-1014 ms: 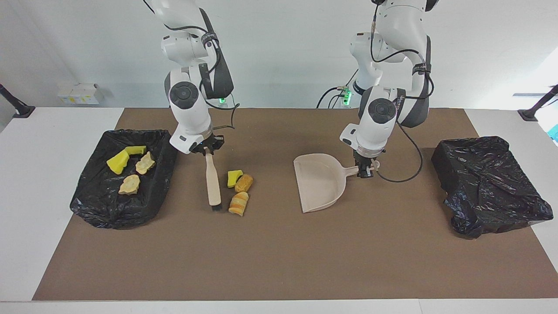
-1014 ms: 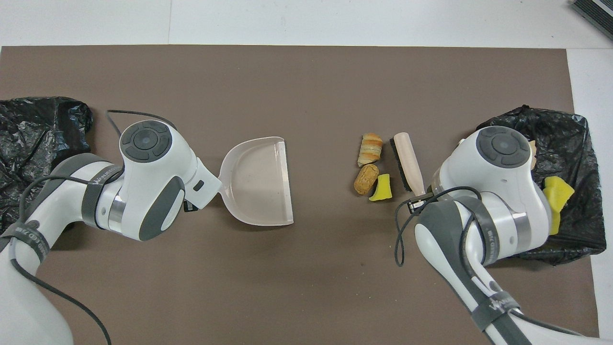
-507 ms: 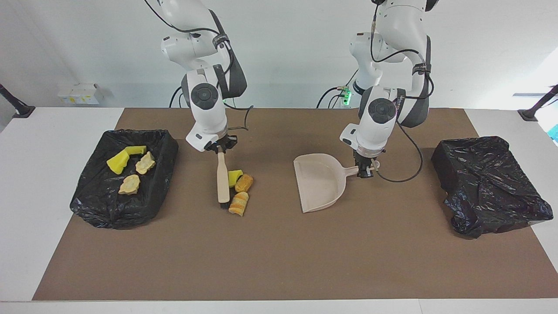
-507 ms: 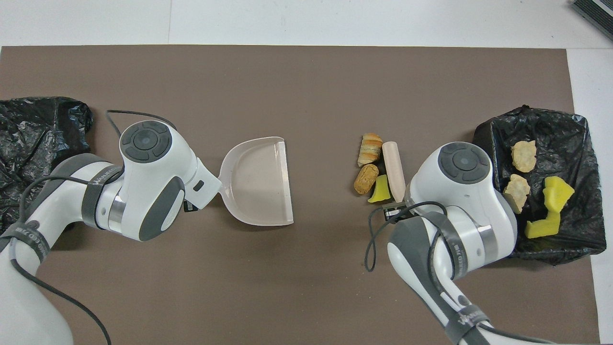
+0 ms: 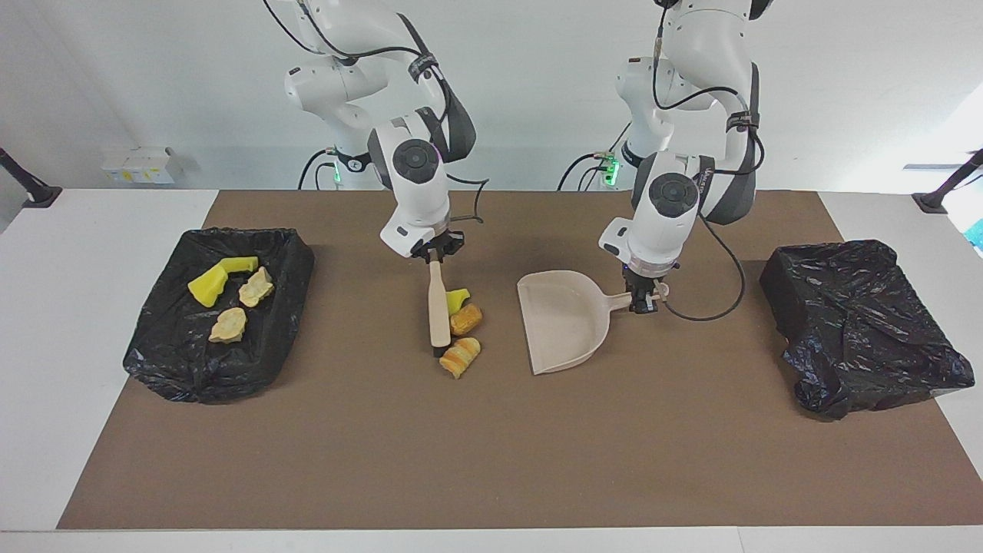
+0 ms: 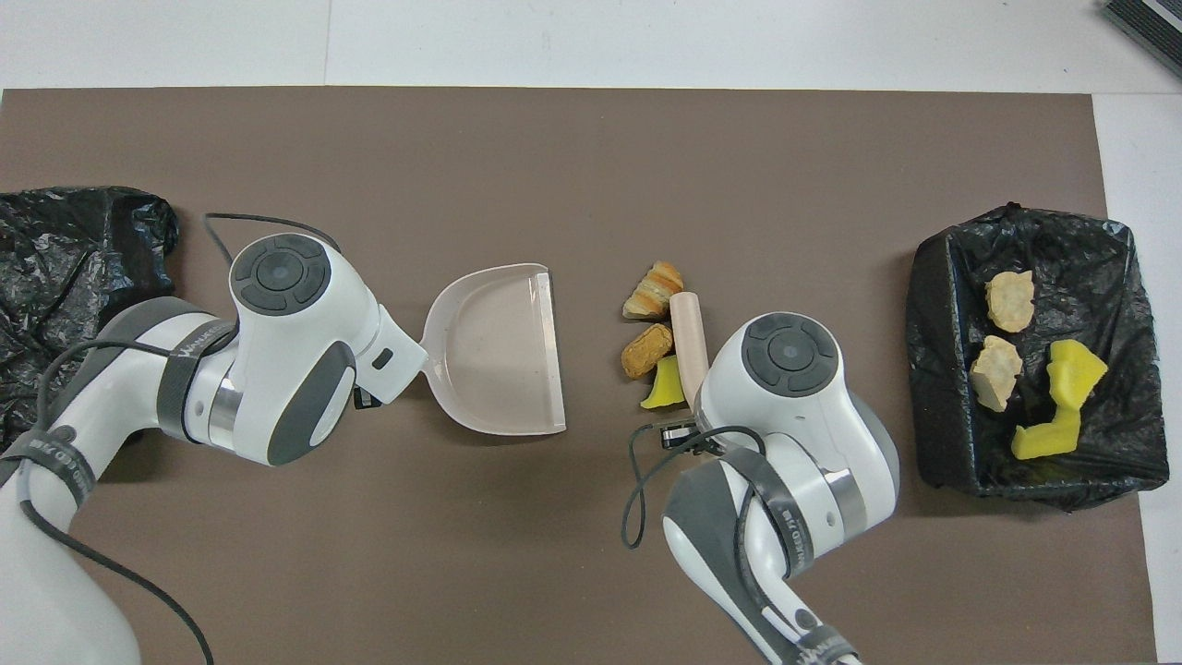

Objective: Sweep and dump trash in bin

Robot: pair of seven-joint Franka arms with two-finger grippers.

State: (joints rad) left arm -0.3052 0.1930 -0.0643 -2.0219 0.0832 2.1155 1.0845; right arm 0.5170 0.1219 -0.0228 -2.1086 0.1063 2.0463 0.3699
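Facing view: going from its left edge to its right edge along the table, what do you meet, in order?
Bin with trash → brush in the right gripper → loose scraps → dustpan → left gripper on its handle → crumpled black bag.

So one cam sits high across the brown-matted tabletop (image 5: pixel 491 461), facing both white robot arms from a fair way off. The other looks steeply down from above the robots' end, closer in. Both catch the mat's middle.

Dustpan (image 5: pixel 564 321) smooth plastic; brush (image 5: pixel 438 313) matt wood; bin liners (image 5: pixel 860 322) glossy crinkled plastic; mat (image 5: pixel 491 445) matt brown.
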